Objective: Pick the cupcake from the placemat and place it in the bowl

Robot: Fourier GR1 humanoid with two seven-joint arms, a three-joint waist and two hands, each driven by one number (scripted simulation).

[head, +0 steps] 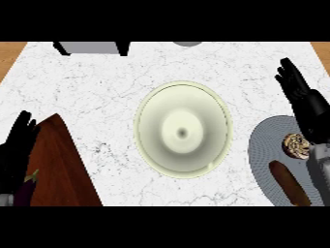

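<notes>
Head view over a white marble counter (89, 97). At its centre sits a pale bowl (184, 129), taller than wide. A grey placemat (267, 164) lies right, carrying the round cupcake (296, 145), seemingly top up, no clear long axis. Right hand (307, 104) hovers above it, fingers straight, together. Left hand (14, 145) rests open, lower left.

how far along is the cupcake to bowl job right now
Done: nothing yet; the bowl holds no cupcake. In hand: the right hand, fingers straight, is above the grey placemat, not closed on the cupcake, which sits on the mat. The left hand rests open at lower left. Left: grasp, carry, release in the bowl.
</notes>
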